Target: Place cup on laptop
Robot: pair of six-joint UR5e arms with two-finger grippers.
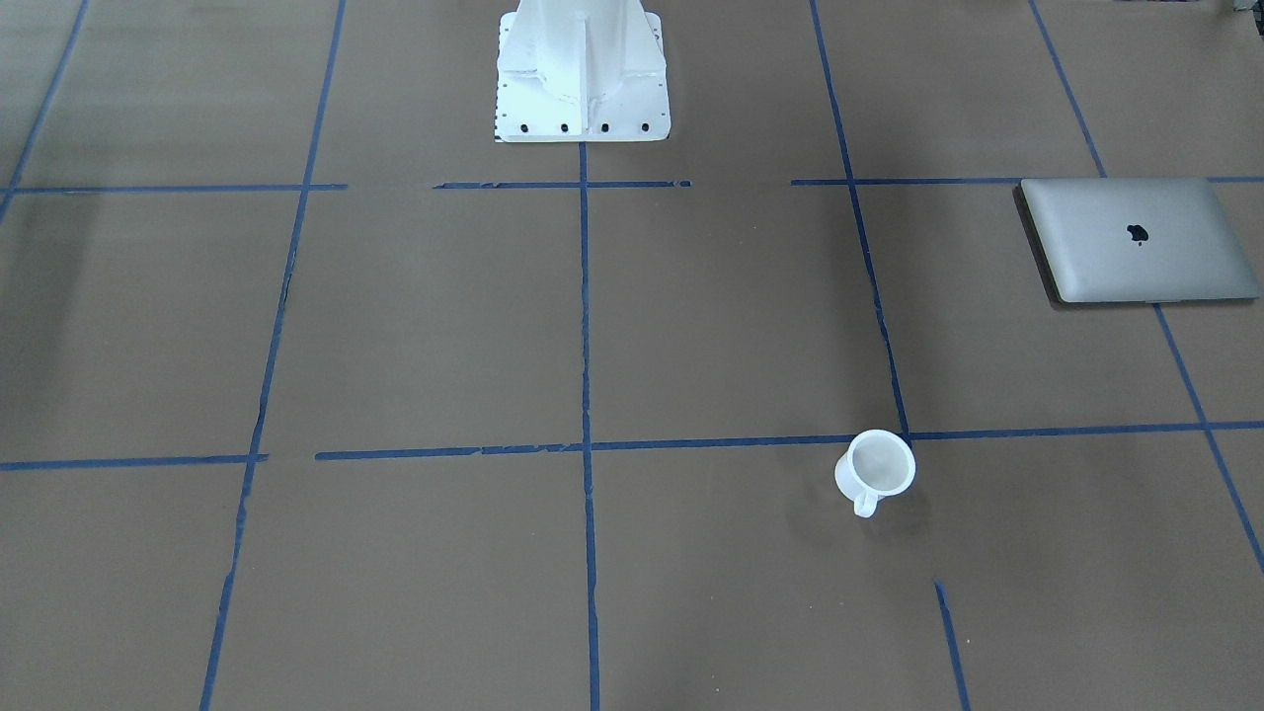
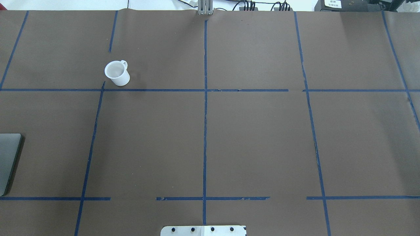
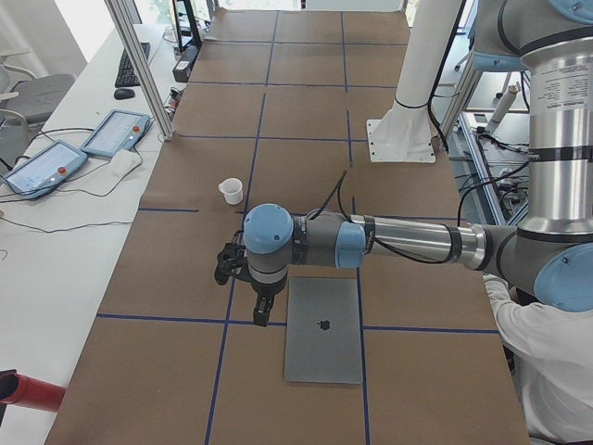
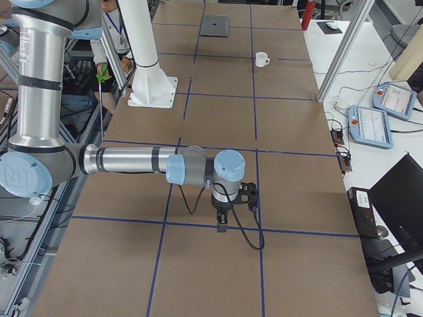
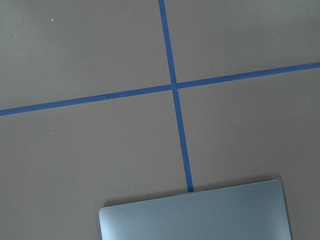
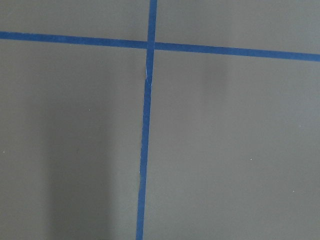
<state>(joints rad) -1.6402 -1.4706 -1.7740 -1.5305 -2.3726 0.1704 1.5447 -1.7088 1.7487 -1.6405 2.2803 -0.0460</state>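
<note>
The cup is a small white mug standing upright on the brown table, its handle towards the operators' side. It also shows in the overhead view and both side views. The laptop lies shut and flat near the table's left end. My left gripper hangs above the table beside the laptop's corner, well apart from the cup. My right gripper hangs over bare table at the other end. I cannot tell whether either is open or shut.
The white robot pedestal stands at the table's robot side. Blue tape lines grid the brown surface. Teach pendants and an aluminium post stand along the operators' side. A person is by the robot.
</note>
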